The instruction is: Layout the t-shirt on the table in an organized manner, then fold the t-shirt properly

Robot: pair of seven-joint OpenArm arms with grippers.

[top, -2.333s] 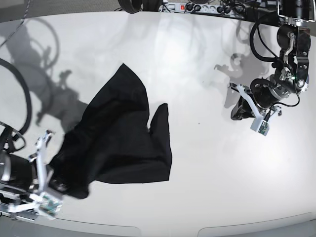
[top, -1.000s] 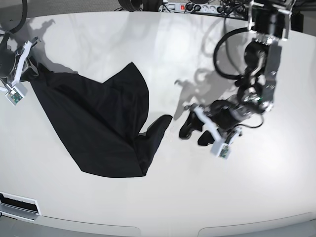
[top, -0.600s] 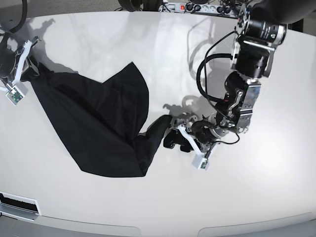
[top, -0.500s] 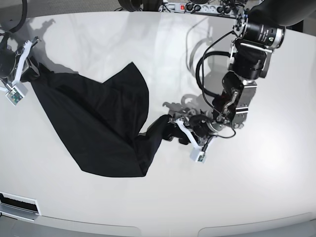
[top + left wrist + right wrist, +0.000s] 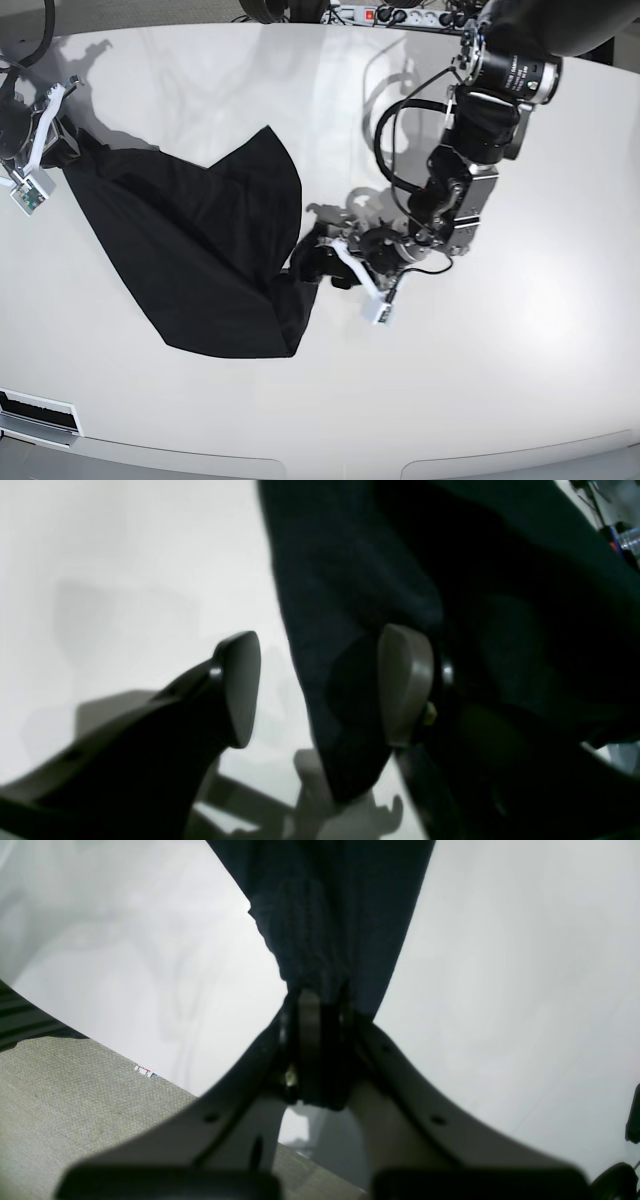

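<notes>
Your shirt (image 5: 200,250) lies spread on the table (image 5: 520,350), left of centre in the base view, as a rough black triangle: one corner stretched up toward the far left edge, a point reaching up near the middle, and a bunched tail trailing off to the right. Your right gripper (image 5: 320,1050) sits at that far left corner with its jaws pressed together on a gathered fold of the fabric, and the cloth fans out from the pinch across the white top. In the base view it shows as the white-framed gripper (image 5: 45,140) at the shirt's upper left corner. Your left gripper (image 5: 320,690) is down at the tail on the right side of the shirt, with its jaws apart. In the left wrist view the edge of the cloth hangs between the two pads (image 5: 405,680); the right pad sits against the fabric and the left one stands clear over bare table. From the base view, the same gripper (image 5: 325,262) meets the crumpled tail end.
</notes>
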